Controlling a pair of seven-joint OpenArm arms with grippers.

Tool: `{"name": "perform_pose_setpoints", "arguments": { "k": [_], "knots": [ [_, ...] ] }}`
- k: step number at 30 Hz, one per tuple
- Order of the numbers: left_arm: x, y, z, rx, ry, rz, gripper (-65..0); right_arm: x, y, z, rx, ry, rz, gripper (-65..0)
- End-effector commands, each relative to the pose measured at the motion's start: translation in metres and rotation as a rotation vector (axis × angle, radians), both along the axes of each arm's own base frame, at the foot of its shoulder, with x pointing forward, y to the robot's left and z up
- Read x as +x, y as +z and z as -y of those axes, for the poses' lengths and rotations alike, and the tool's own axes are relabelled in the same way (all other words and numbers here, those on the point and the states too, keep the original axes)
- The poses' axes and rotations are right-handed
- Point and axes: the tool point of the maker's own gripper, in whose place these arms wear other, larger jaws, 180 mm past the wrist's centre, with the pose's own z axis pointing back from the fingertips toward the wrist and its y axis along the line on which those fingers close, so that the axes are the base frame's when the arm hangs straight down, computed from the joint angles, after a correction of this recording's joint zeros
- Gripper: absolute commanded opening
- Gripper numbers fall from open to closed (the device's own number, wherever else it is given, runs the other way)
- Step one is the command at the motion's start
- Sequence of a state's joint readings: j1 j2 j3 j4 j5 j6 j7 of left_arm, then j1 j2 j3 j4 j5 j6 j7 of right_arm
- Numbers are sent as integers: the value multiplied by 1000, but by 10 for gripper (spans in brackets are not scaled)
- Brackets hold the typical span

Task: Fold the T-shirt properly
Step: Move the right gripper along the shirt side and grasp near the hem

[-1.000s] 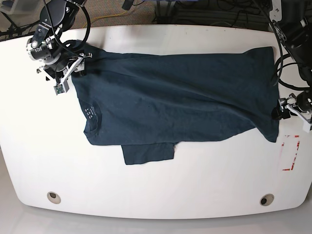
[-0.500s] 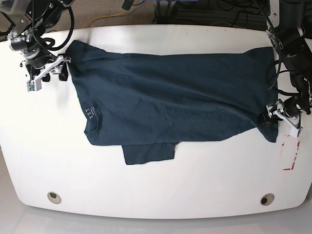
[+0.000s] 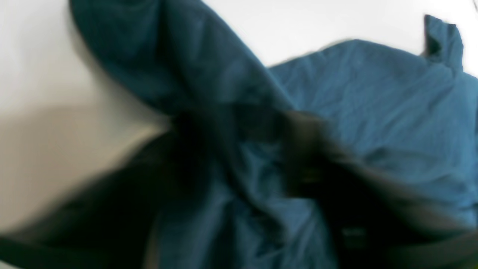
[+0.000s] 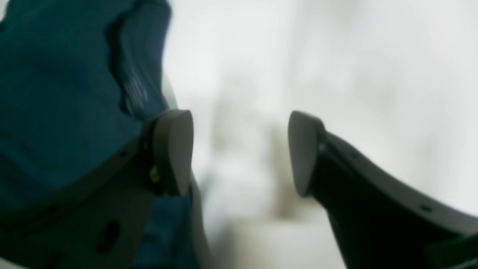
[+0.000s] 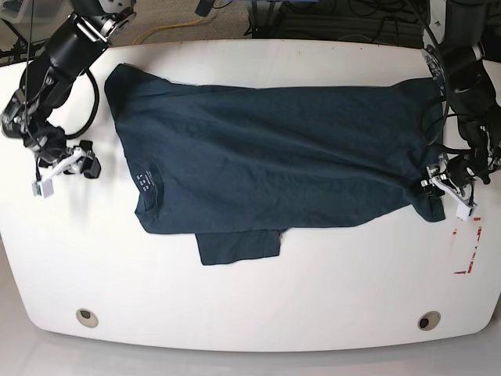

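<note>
The dark navy-teal T-shirt (image 5: 266,157) lies spread across the white table (image 5: 250,305), neck to the left and one sleeve poking out at the lower middle. My left gripper (image 5: 438,186) sits at the shirt's lower right corner. In the blurred left wrist view the cloth (image 3: 373,93) is bunched between the dark fingers of my left gripper (image 3: 239,149), which is closing on it. My right gripper (image 5: 66,169) is over bare table, left of the shirt. The right wrist view shows that gripper (image 4: 241,153) open with nothing in the gap, and cloth (image 4: 56,93) behind its left finger (image 4: 173,149).
A red-and-white marking (image 5: 467,247) lies on the table by the right edge, just below my left gripper. Two round holes (image 5: 86,316) (image 5: 428,320) sit near the front edge. Cables and gear crowd the floor beyond the far edge.
My right gripper left the shirt's upper left corner and swung left and toward the front. My left gripper moved onto the lower right corner and is closing.
</note>
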State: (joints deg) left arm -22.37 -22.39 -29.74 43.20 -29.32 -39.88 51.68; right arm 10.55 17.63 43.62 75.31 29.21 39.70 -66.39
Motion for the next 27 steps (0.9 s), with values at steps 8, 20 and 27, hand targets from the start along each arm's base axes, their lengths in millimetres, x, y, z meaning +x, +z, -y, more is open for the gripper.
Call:
{"name": "perform_pose_setpoints", "arguments": {
  "k": [8,20,27],
  "knots": [
    [4,11,-10,20,6,24,-607,100,24,-14,155,44,112,-263],
    [4,12,-12,22,9,26,-608,139,1,-66,302,41,125,-263],
    [-5,4,-11,24,3,0,-608,134,-21,-91,313,63,96,-263]
  ]
}}
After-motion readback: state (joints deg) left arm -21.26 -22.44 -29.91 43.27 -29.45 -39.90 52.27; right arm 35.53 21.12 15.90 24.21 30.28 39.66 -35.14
